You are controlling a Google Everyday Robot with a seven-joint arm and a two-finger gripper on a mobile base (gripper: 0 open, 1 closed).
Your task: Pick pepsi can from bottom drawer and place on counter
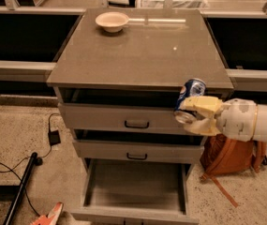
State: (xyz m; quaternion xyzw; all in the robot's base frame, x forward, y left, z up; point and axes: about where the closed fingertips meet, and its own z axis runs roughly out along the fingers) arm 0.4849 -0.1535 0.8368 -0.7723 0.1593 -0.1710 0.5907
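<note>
My gripper comes in from the right on a white arm and is shut on the pepsi can, a blue can with a silver end. It holds the can tilted in the air in front of the top drawer's right end, just below the counter's front right edge. The bottom drawer is pulled open below, and its grey floor shows bare.
A cream bowl sits at the counter's back left. The two upper drawers with black handles stand slightly open. An orange backpack lies on the floor to the right. Black cables and a pole lie on the floor at left.
</note>
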